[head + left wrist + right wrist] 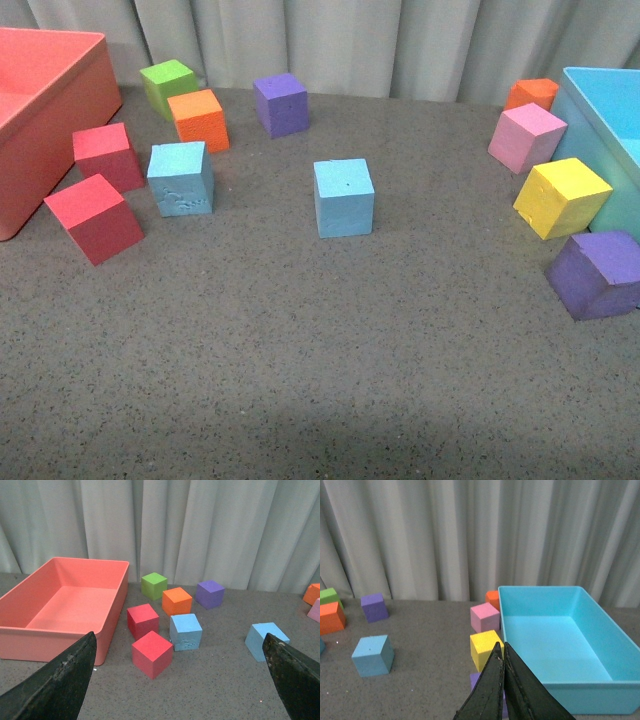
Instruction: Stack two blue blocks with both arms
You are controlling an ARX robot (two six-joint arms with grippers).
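The smooth blue block (344, 197) with a tiny dot sits near the middle of the grey table. The scuffed blue block (181, 178) sits to its left, next to two red cubes. Neither arm shows in the front view. In the left wrist view my left gripper (179, 634) is open and empty, well short of the scuffed block (185, 632) and the smooth block (265, 641). In the right wrist view my right gripper (500, 646) is shut on nothing, above the table near a yellow cube (483, 647). The smooth block (373, 655) lies far to one side of it.
A red bin (40, 110) stands at the far left and a light blue bin (610, 120) at the far right. Red (95, 218), green (167, 85), orange (199, 119) and purple (281, 104) cubes lie at the left and back. Pink (526, 137), yellow (561, 197) and purple (598, 274) cubes lie beside the blue bin.
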